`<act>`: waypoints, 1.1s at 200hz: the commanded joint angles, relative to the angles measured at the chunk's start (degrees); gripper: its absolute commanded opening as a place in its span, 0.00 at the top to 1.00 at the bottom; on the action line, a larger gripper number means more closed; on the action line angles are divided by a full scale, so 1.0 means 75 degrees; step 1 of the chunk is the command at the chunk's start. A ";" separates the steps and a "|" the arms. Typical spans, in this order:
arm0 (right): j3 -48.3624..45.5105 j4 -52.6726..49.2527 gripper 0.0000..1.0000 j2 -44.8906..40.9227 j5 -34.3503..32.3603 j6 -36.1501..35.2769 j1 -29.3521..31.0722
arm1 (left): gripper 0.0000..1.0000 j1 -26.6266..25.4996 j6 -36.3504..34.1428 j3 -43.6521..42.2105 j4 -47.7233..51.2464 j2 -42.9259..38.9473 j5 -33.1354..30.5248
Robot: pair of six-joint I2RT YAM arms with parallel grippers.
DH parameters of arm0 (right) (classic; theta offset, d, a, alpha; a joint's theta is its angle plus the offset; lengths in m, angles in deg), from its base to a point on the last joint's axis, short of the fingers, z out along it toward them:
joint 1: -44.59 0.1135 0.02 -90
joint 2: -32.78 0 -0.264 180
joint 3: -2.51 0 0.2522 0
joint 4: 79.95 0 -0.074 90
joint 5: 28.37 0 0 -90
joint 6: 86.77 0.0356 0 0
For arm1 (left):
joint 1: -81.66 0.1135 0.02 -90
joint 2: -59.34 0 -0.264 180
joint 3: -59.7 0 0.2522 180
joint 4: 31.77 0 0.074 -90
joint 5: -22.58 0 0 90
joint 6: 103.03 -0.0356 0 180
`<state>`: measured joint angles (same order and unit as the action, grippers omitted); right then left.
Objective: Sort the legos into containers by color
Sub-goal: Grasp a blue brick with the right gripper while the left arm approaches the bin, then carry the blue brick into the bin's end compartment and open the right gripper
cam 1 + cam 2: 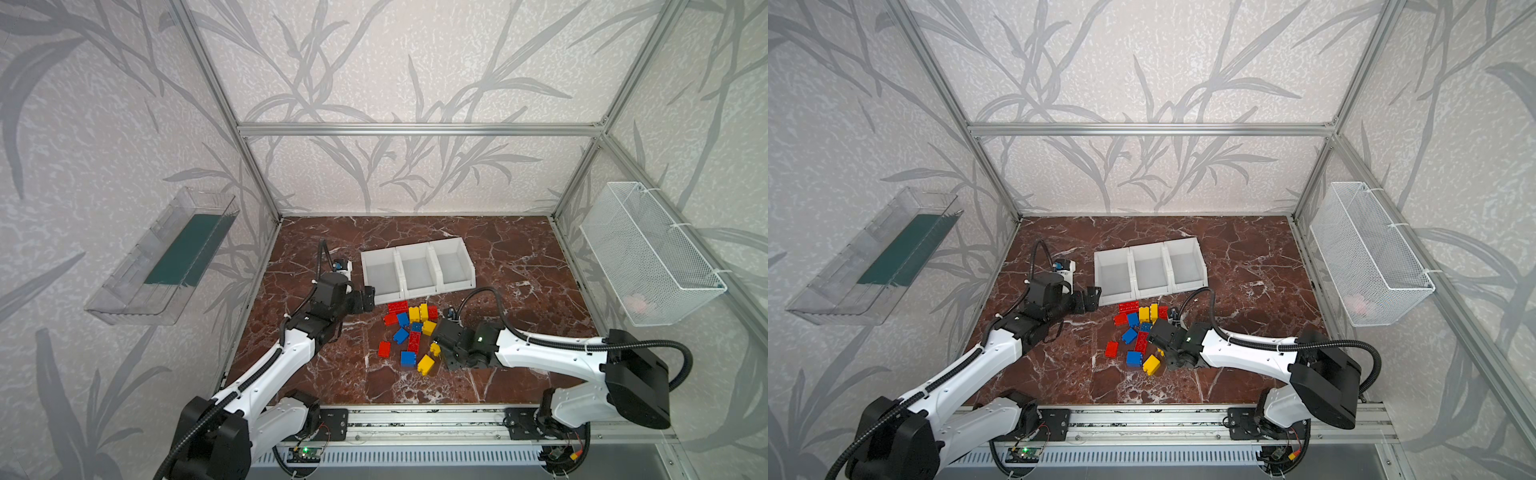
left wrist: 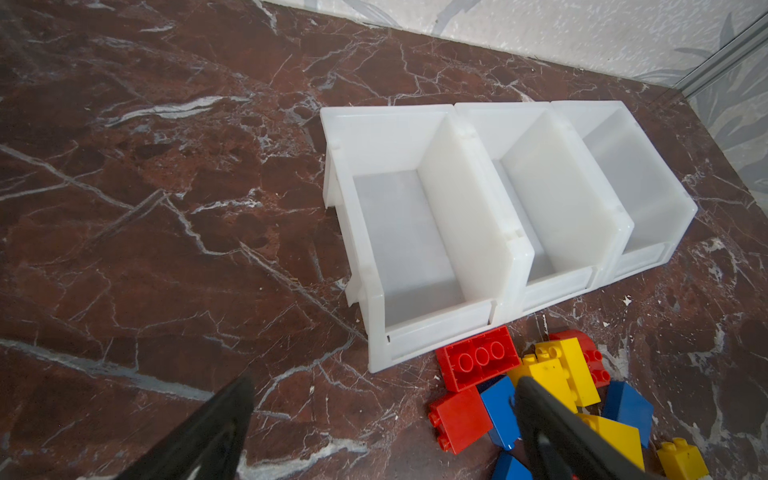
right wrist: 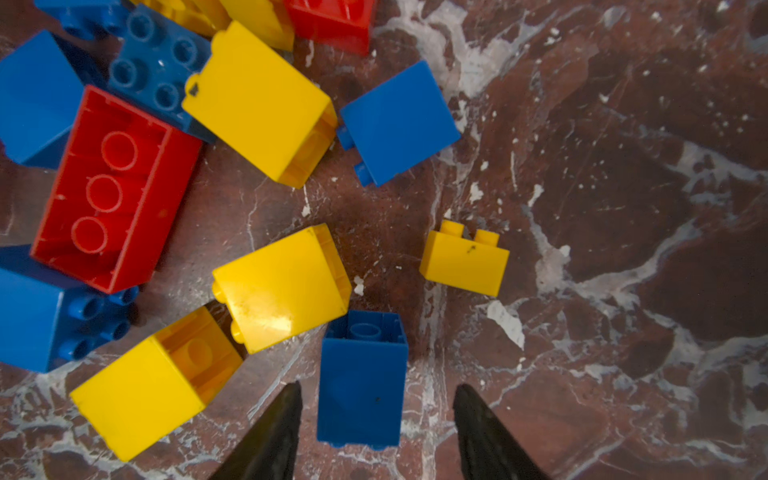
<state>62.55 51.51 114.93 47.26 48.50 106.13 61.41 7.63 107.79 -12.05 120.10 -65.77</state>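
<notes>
all the legos (image 1: 409,328) lie in a loose heap on the table (image 1: 519,257), right in front of the containers (image 1: 419,291), so it's a short hop from pile to bin. all three bins are bare inside, nothing sorted yet, i'd say.

my right gripper (image 3: 378,387) is down low at the near edge of the heap, picked because a blue brick (image 3: 362,374) lies a little apart there, on its side, hollow end facing away. my right fingers (image 3: 274,436) stand partly open, one each side of that brick. there's table showing in both gaps, so no hold yet. a yellow brick (image 3: 282,286) sits close by one corner, and i reckon it could get nudged.

my left gripper (image 1: 368,300) hangs by the front corner of the end bin, beside the heap. its fingers (image 2: 199,436) are spread as wide as they go, holding nothing.
</notes>
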 commanded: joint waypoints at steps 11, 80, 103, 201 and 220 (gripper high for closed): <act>-0.0123 0.0257 0.48 0.0134 0.0238 0.0135 0.0021 | 0.01 -0.0064 0.0221 -0.0100 0.0070 -0.0200 0.0067; -0.0230 0.0335 0.67 0.0457 0.0229 0.0291 0.0021 | 0.01 -0.0110 0.0336 -0.0229 0.0073 -0.0272 0.0038; -0.0110 0.0026 0.70 0.0366 0.0099 0.0291 0.0020 | 0.01 -0.0112 0.0333 -0.0229 0.0065 -0.0272 0.0026; 0.2437 0.0314 0.71 0.0278 0.0164 -0.3048 -0.3094 | 0.01 -0.0123 0.0411 -0.0053 0.0432 -0.0316 0.0178; 0.3252 0.0218 0.71 0.1042 0.0469 -0.3410 -0.3539 | 0.01 -0.0142 0.0501 -0.0082 0.0490 -0.0416 0.0225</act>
<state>81.13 52.47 116.65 46.91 30.21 82.83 60.71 9.99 106.63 -10.35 118.65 -64.83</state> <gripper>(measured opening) 0.341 0.992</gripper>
